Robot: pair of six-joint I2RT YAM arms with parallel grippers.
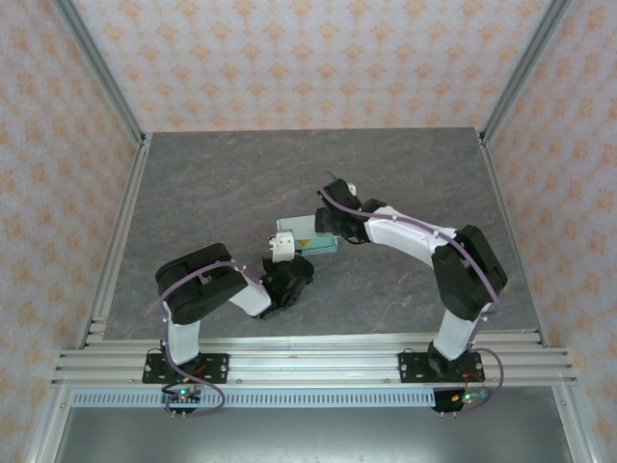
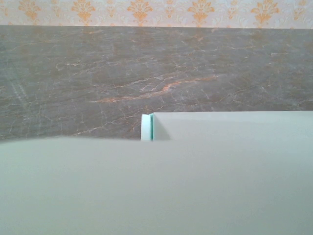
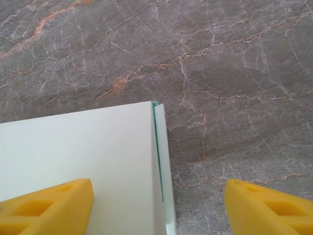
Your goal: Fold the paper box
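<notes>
**Paper box** [image 1: 310, 238]: pale mint-green card, lying near the middle of the grey marbled tabletop [image 1: 212, 193], between the two arms.

**Left hand** [image 1: 287, 247]: at the box's near-left end. Pale card lies close across the lower part of its wrist view, so I cannot tell how far apart the jaws stand.

**Right hand** [image 3: 159, 200]: at the box's far-right side, jaws wide apart, gripping nothing. One yellow finger [image 3: 49, 205] is over a card panel and the other over bare tabletop, with the panel's edge between them.
</notes>
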